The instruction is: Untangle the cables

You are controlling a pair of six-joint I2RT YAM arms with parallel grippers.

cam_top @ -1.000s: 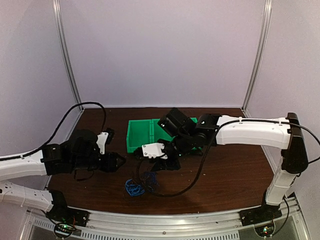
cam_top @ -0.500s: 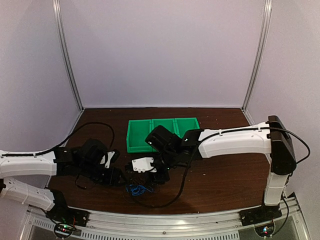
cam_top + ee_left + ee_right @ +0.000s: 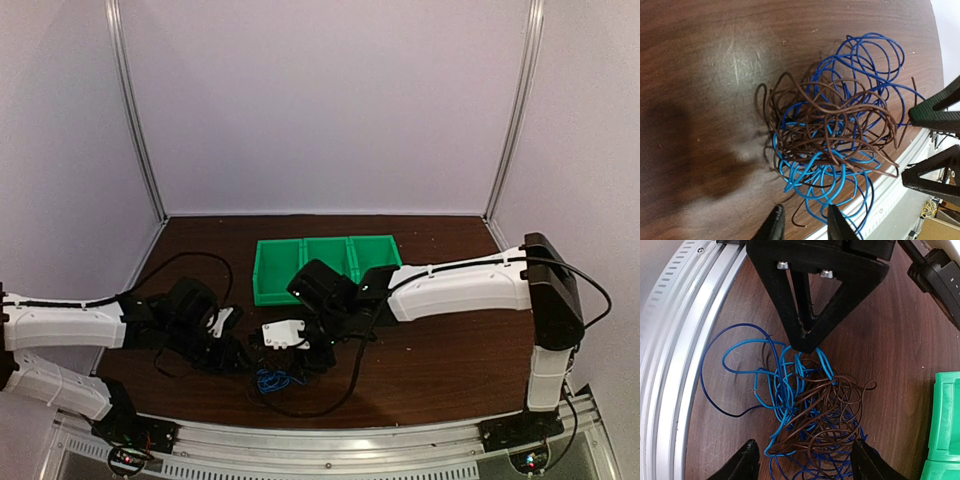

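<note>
The cables (image 3: 835,130) are one knotted clump of thin brown, light blue and dark blue wires lying on the brown table near its front edge (image 3: 272,380). My left gripper (image 3: 805,226) is open at the clump's edge, with a brown wire end and a light blue loop lying loose in the gap between its fingers. My right gripper (image 3: 805,465) is open wide, its fingertips (image 3: 742,460) standing on either side of the cables (image 3: 810,410). The two grippers face each other across the clump, left gripper (image 3: 240,355) and right gripper (image 3: 300,358). Neither has hold of a wire.
A green bin (image 3: 325,265) with three compartments sits behind the grippers, and its corner (image 3: 945,425) shows in the right wrist view. The metal front rail (image 3: 680,340) runs just beside the clump. One dark blue loop reaches toward that rail (image 3: 900,210).
Both arms have come down and in toward the clump at the front edge. The right jaws have spread wider. The left jaws have narrowed somewhat.
</note>
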